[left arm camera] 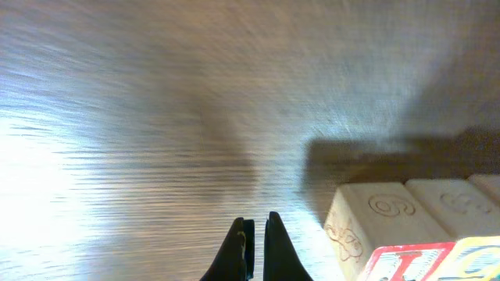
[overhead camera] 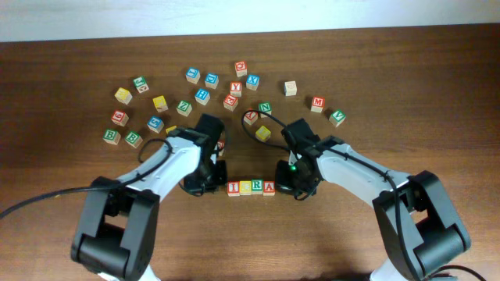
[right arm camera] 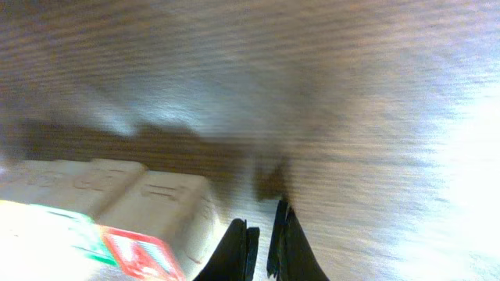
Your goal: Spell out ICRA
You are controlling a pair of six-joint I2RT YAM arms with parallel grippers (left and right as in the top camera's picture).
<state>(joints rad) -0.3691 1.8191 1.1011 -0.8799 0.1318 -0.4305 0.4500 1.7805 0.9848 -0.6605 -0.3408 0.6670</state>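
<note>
Four letter cubes stand in a touching row near the table's front middle: red "I" [overhead camera: 233,188], yellow "C" [overhead camera: 245,187], green "R" [overhead camera: 257,187], red "A" [overhead camera: 269,187]. My left gripper [overhead camera: 205,186] is shut and empty, just left of the "I" cube, which shows at lower right of the left wrist view [left arm camera: 391,234]. My right gripper [overhead camera: 291,186] is shut and empty, just right of the "A" cube, seen at lower left of the right wrist view [right arm camera: 144,254]. The fingertips show in each wrist view [left arm camera: 255,234] [right arm camera: 262,238], with nothing between them.
Several other letter cubes lie scattered across the far half of the table, from a green one [overhead camera: 112,136] at the left to a green one [overhead camera: 337,118] at the right. A yellow cube [overhead camera: 262,133] lies between the two arms.
</note>
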